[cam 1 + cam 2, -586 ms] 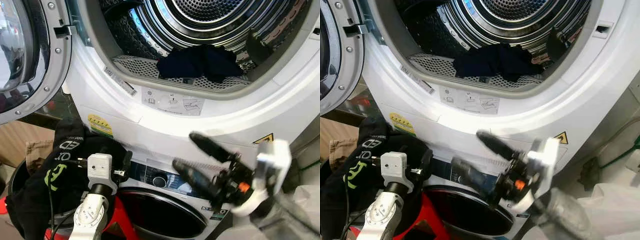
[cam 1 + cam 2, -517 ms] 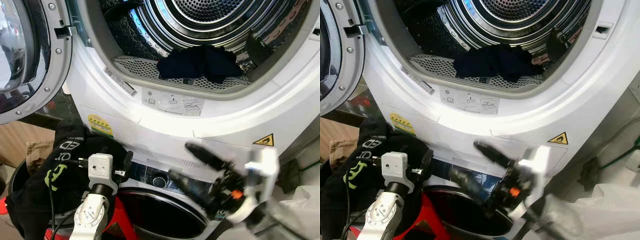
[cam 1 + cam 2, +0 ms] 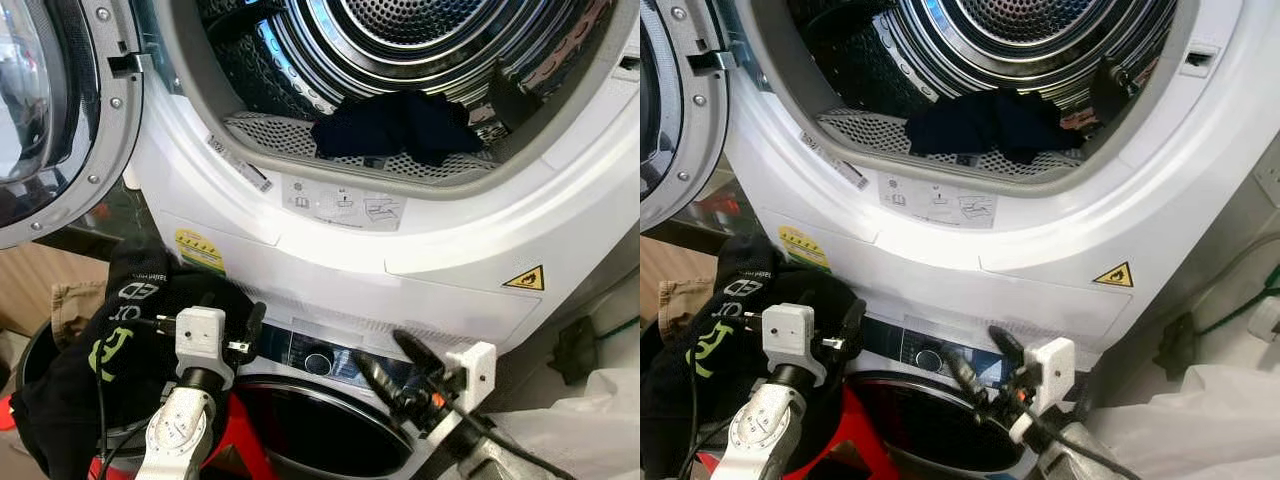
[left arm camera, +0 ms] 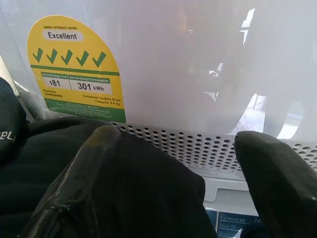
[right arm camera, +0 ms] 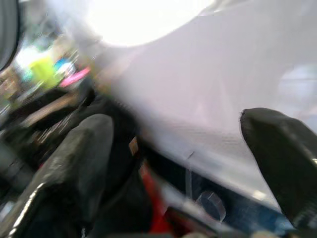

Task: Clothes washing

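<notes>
A dark navy garment (image 3: pixel 395 125) lies at the front of the open dryer drum (image 3: pixel 420 40), on the perforated lint filter. My left gripper (image 3: pixel 225 305) is raised low on the left, in front of the yellow energy label (image 4: pixel 74 64). Its fingers (image 4: pixel 84 173) are spread open, and a black garment with green lettering (image 3: pixel 110 340) lies in the basket behind them. My right gripper (image 3: pixel 377 347) is open and holds nothing, low in front of the lower washer's control panel (image 3: pixel 310 355). The right wrist view is blurred.
The dryer door (image 3: pixel 50 110) stands open at the upper left. Below the dryer is a washer with a dark round door (image 3: pixel 320 425). A dark basket (image 3: pixel 35 355) with clothes stands at the lower left, and a white plastic bag (image 3: pixel 590 420) at the lower right.
My right gripper has dropped, still open. The left arm and the black garment have not moved.
</notes>
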Controlling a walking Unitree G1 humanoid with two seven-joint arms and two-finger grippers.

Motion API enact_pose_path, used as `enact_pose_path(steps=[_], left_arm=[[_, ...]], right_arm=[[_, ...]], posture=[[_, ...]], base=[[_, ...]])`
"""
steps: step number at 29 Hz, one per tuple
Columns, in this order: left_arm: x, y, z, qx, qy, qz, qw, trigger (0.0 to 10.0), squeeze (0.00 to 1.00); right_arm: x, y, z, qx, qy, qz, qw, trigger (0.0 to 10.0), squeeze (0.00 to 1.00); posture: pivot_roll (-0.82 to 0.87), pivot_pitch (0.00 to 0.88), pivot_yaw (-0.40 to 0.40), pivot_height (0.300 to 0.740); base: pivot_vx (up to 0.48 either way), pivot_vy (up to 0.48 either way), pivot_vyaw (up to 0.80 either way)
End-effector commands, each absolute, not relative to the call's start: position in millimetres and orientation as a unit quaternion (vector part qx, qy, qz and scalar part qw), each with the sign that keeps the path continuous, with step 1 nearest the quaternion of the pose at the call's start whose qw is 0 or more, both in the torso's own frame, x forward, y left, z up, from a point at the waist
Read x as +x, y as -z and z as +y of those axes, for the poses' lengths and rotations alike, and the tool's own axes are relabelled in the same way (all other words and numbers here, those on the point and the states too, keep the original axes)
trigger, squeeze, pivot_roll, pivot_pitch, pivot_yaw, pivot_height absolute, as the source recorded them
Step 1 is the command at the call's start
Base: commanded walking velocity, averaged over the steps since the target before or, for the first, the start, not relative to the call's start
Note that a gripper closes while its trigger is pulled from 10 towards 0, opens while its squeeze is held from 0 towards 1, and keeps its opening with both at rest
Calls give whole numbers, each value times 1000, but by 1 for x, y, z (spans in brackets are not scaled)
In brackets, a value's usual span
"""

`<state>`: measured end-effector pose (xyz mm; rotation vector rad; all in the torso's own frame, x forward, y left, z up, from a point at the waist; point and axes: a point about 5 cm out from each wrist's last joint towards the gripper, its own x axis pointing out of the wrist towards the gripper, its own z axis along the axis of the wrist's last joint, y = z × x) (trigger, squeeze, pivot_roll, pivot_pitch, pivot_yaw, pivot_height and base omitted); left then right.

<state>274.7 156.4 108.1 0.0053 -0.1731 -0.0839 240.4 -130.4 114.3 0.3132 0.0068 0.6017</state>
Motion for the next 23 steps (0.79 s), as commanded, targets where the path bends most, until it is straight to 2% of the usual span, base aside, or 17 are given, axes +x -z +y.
enact_pose_path(steps=[1, 6, 16, 23], left_arm=[[271, -110, 158, 12, 48, -92, 994, 10000, 0], [268, -110, 158, 16, 52, -90, 994, 10000, 0], [259, -115, 156, 30, 44, -98, 994, 10000, 0], [252, -134, 166, 66, -10, -132, 989, 10000, 0]], right_arm=[[243, -113, -135, 158, -263, -7, 952, 10000, 0], [238, -106, -127, 153, -267, -6, 951, 10000, 0], [237, -90, -129, 136, -253, 11, 958, 10000, 0], [239, -78, -127, 140, -245, 28, 959, 10000, 0]], posture=[[-71, 45, -6, 740], [-72, 53, -3, 740], [-63, 58, 14, 740], [-34, 72, 30, 740]], base=[[0, 0, 0], [0, 0, 0], [0, 0, 0], [0, 0, 0]])
